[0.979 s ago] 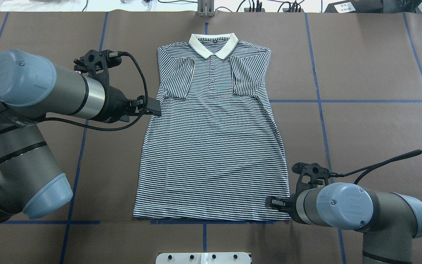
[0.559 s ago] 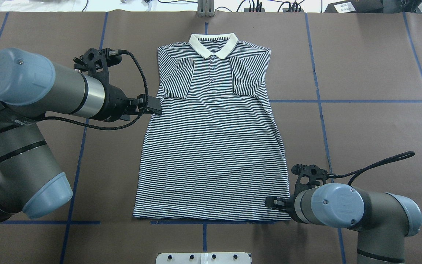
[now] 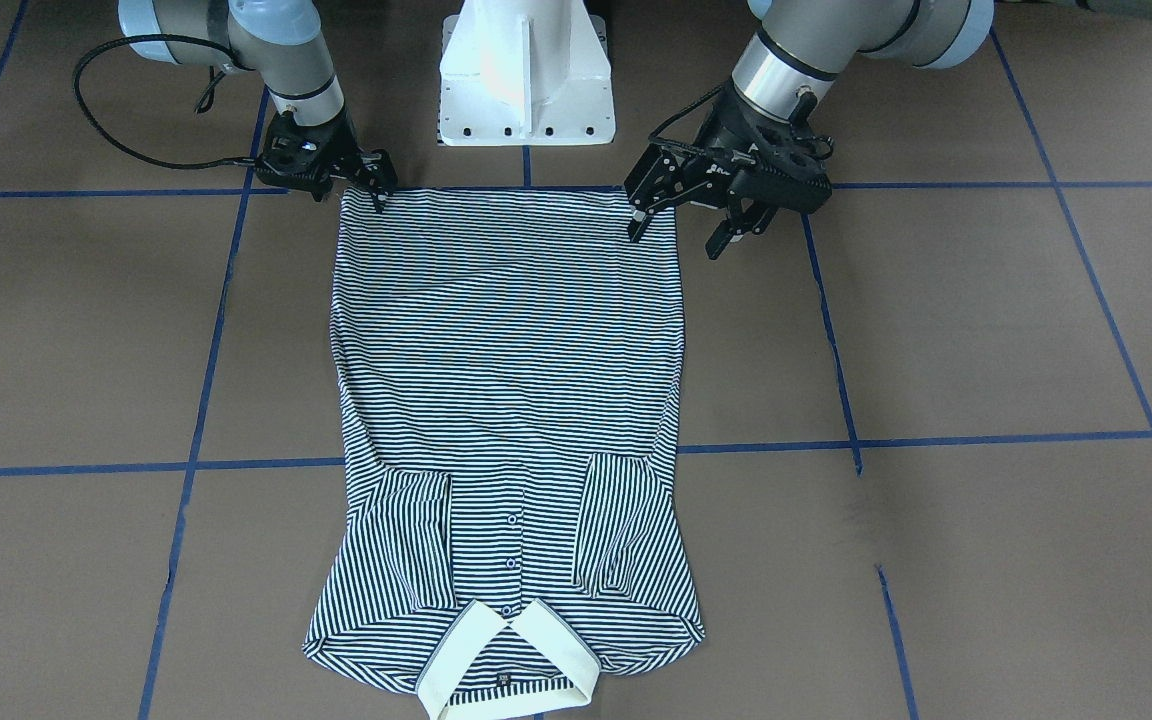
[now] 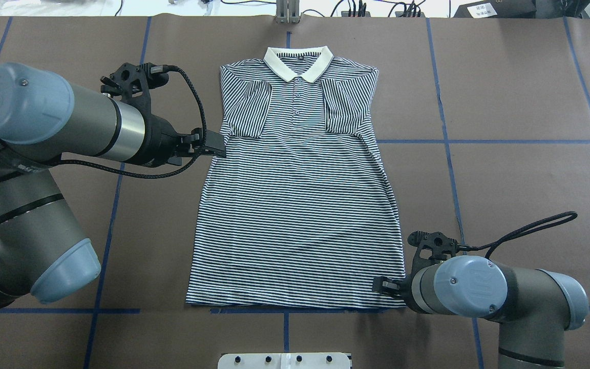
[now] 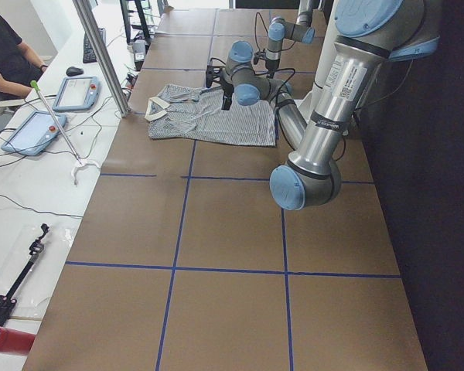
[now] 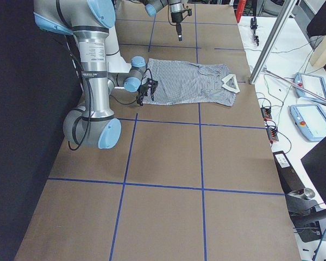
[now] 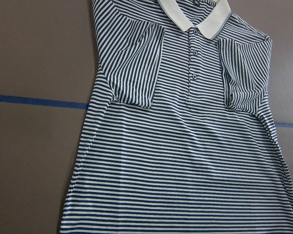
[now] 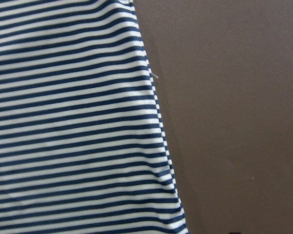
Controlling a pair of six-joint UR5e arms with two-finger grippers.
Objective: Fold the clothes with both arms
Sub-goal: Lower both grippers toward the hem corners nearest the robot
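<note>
Brown table [image 4: 505, 102] marked with blue tape lines [image 4: 479, 141] held a striped shirt [image 4: 295, 215], lying flat and face up, sleeves [image 4: 248, 108] folded in, collar [image 4: 297, 64] at 12 o'clock seen from overhead. The left gripper [image 3: 676, 238], fingers spread wide, was at the shirt's 10 o'clock edge, probably raised off the cloth. The right gripper [image 3: 378, 188] sat at the 5 o'clock hem corner; it was open, not pinching the cloth.

Bright even o/head light, faint shadows, pics sharp.
</note>
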